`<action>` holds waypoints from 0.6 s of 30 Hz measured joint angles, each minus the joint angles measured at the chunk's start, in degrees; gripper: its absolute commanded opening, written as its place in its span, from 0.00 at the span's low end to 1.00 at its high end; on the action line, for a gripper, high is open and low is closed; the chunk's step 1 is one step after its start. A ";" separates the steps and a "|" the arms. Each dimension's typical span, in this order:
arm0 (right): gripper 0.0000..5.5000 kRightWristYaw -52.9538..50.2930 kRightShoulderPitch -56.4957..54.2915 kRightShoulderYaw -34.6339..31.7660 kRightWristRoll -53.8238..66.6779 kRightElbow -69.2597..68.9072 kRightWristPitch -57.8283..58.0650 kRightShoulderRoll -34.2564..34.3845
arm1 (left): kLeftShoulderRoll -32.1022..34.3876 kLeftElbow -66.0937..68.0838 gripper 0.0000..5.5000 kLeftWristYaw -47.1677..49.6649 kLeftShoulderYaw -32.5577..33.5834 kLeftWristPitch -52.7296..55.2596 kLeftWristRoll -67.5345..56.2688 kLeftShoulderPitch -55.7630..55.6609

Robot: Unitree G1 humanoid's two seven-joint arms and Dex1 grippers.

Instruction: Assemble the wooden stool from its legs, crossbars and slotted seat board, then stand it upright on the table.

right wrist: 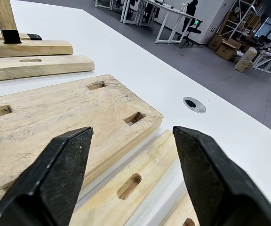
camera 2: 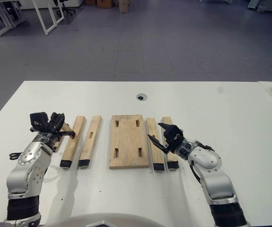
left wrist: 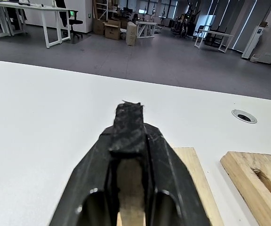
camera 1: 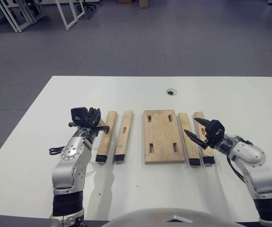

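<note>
Right gripper [camera 1: 190,126] is hovering wide open, empty, over the leg [camera 1: 191,149] lying 12-to-6 at 3 o'clock of the seat board [camera 1: 162,135]. Left gripper [left wrist: 130,113] is clamping a wooden bar [left wrist: 131,188] at 9 o'clock.

Beyond the far edge of the broad white table [camera 1: 249,104] lies a floor of grey square tiles [camera 1: 183,38]. Past the table's far left corner stand white metal-framed desks [camera 1: 13,16]. Farther back from the table are brown cardboard boxes [left wrist: 112,29], a black office chair [left wrist: 74,21] and tall glazed windows [left wrist: 147,5]. A round grey cable port [camera 1: 172,92] sits in the table's top.
</note>
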 measured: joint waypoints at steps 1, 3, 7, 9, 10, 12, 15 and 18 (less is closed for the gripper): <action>0.57 0.00 0.00 0.00 0.00 0.08 0.00 0.00 | -0.56 0.50 0.24 -0.05 -0.44 -0.05 0.37 1.02; 0.57 0.00 -0.05 0.02 -0.11 0.13 0.00 0.01 | -0.92 0.29 0.30 -0.86 -0.92 -1.83 0.64 0.65; 0.57 -0.01 -0.02 0.02 -0.14 0.12 0.00 0.03 | -0.98 -2.03 0.37 -1.77 -0.69 -4.80 0.77 -0.93; 0.57 -0.04 0.00 0.03 -0.16 0.11 0.00 0.07 | -0.91 -4.24 0.37 -1.91 0.10 -4.95 0.55 -0.92; 0.57 -0.06 0.03 0.03 -0.16 0.11 0.00 0.08 | -0.77 -5.96 0.37 -1.95 0.47 -5.03 0.52 -0.94; 0.57 -0.08 0.09 0.03 -0.17 0.11 0.00 0.10 | -0.21 -8.44 0.37 -2.06 1.05 -4.87 0.29 -1.47; 0.57 -0.21 0.29 0.27 -0.32 0.11 0.00 0.17 | 1.33 -11.49 0.37 -1.97 2.87 -1.90 -1.74 -8.49; 0.57 -0.54 0.30 0.58 -0.78 0.16 -0.01 0.47 | 1.93 -9.31 0.37 -1.10 4.46 2.85 -5.05 -19.95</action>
